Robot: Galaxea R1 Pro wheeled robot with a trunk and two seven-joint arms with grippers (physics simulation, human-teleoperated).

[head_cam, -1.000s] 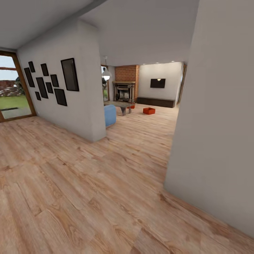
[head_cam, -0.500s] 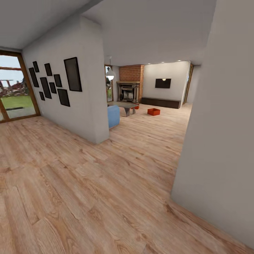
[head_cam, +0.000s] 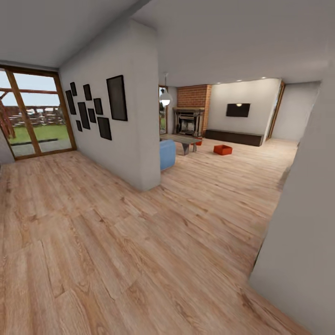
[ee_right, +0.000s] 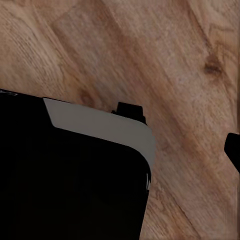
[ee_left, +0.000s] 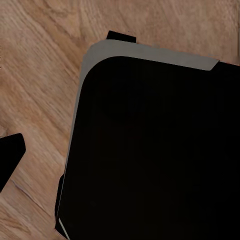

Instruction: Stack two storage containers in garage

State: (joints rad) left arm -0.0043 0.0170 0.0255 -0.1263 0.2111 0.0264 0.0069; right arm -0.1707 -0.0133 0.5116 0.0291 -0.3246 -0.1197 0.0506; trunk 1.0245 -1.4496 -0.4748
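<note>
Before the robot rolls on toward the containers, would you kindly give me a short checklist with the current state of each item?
1. Target in sight: ok. One orange-red storage container sits on the wood plank floor ahead.
2. Second container located: ok, though partly hidden beside the coffee table.
3. Path to them open: ok. Bare floor runs between the partition wall and the near wall.
4. Clearance on the robot's right: not ok. The near wall's corner is close.
5. Fingers empty and open: ok. Dark tips show at the wrist views' edges.
6. Containers still to be moved: ok, both in the living room.

Bright, sharp render; edges wide-angle stretched
</note>
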